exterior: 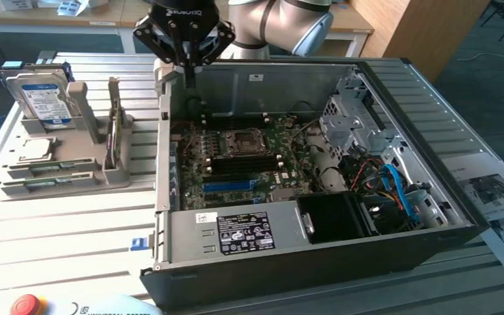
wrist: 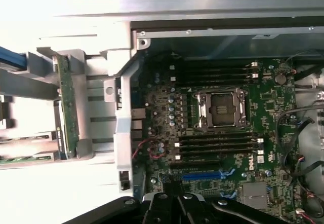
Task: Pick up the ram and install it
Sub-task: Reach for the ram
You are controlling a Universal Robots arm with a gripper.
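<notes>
The claw (exterior: 187,64) hangs over the back edge of the open computer case (exterior: 462,216), its fingers pressed together with nothing between them; in the wrist view the dark fingers meet at the claw (wrist: 174,208) just above the motherboard (wrist: 263,107).

The ram (exterior: 115,125) has not been picked up. It stands on its long edge in a grey rack (exterior: 84,141) on the counter (exterior: 60,230), just beside the case on the exterior view's left. The wrist view shows the ram (wrist: 66,107) as a thin green strip. Held upright like this, its top edge is probably left free for a pinch from above.

The case lies on its side with the panel off, so the board faces up and the black memory slots (wrist: 217,144) beside the processor socket (wrist: 223,110) appear empty and can be reached from overhead.
</notes>
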